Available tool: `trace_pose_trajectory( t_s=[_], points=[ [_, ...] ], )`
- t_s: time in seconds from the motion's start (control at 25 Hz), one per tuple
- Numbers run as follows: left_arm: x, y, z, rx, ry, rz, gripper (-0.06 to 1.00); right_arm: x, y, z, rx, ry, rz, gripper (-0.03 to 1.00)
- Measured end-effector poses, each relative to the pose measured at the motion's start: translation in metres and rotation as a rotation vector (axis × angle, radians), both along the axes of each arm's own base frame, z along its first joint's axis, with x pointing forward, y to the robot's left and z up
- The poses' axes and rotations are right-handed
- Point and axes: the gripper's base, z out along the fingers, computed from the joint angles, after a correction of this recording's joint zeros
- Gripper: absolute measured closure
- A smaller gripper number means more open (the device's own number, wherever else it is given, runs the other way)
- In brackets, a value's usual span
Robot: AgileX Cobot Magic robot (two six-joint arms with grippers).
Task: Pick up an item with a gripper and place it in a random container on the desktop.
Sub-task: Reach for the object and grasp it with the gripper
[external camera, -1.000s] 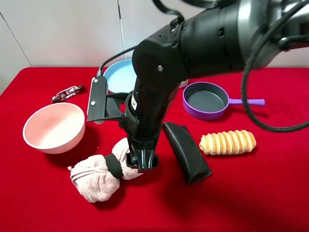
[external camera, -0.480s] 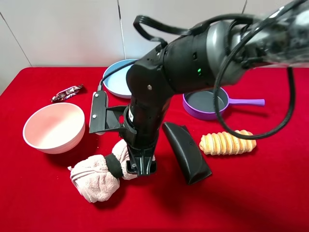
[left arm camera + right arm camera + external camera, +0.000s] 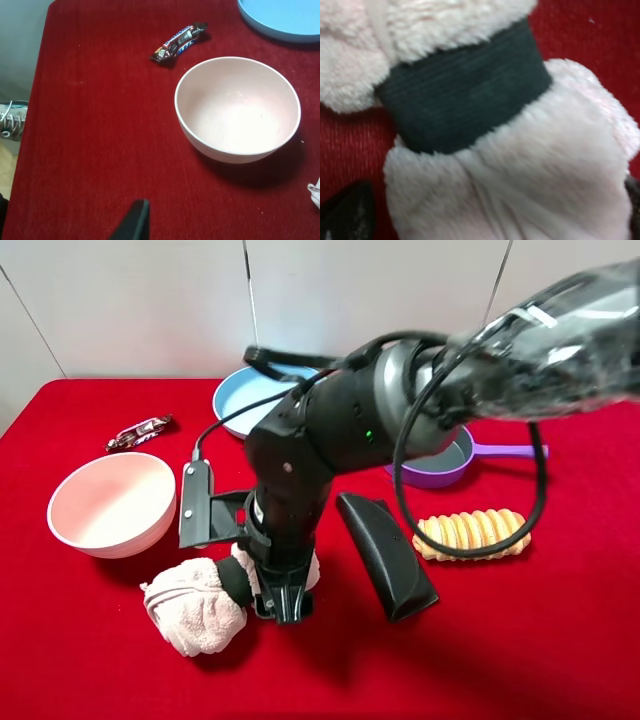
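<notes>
Nearest to us on the red table [image 3: 560,660], at about 7 o'clock in the high view, lies the pink towel [image 3: 195,608]. The right gripper [image 3: 279,600] comes down on it from above, at the end that points to 3 o'clock, just beside the dark band [image 3: 465,102]. In the right wrist view this fluffy end fills the space between the fingertips [image 3: 347,212]. They are spread wide, one at each side, and we judge that they do not press it yet, so the step in hand is the closing. To do it well, we should keep the fingers low, near the cloth, and close until the soft pile is squeezed firmly, because a loose pinch on fluff alone may slip. A hold nearer to the band, where the roll is tight, seems safer to us. After that we should lift straight up, high enough to pass over the things behind. A little farther are the black pouch [image 3: 385,555] at 5 o'clock and the bread roll [image 3: 472,533] at 4 o'clock, both apart from the towel, and the pink bowl [image 3: 112,502] at 9 o'clock. Then come the purple pan [image 3: 445,465] at 2 o'clock and a candy bar [image 3: 140,431] at 10 o'clock. Farthest, at 12 o'clock, is the blue plate [image 3: 243,400], partly hidden by the arm, where the towel should go. The left gripper [image 3: 138,222] shows only one dark tip, so we cannot tell its state.
</notes>
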Motion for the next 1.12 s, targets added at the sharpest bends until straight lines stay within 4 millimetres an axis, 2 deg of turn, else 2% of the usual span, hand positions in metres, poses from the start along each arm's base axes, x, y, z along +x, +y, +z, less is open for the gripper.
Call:
trace_pose_trajectory(
  t_s=[0.6,0.68,0.76,0.84,0.88,1.12],
  points=[
    [0.0,0.0,0.0,0.0,0.0,0.0,-0.04,-0.001,0.005,-0.013,0.012,-0.008,0.012,0.28],
    [0.0,0.0,0.0,0.0,0.0,0.0,-0.04,-0.001,0.005,-0.015,0.009,-0.008,0.012,0.35],
    [0.0,0.0,0.0,0.0,0.0,0.0,-0.04,0.0,0.006,-0.014,0.012,-0.01,0.013,0.48],
    [0.0,0.0,0.0,0.0,0.0,0.0,-0.04,0.0,0.006,-0.014,0.011,-0.009,0.013,0.66],
    [0.0,0.0,0.0,0.0,0.0,0.0,-0.04,0.0,0.006,-0.014,0.01,-0.009,0.013,0.69],
    [0.0,0.0,0.0,0.0,0.0,0.0,-0.04,-0.001,0.006,-0.014,0.01,-0.005,0.008,0.69]
  ],
)
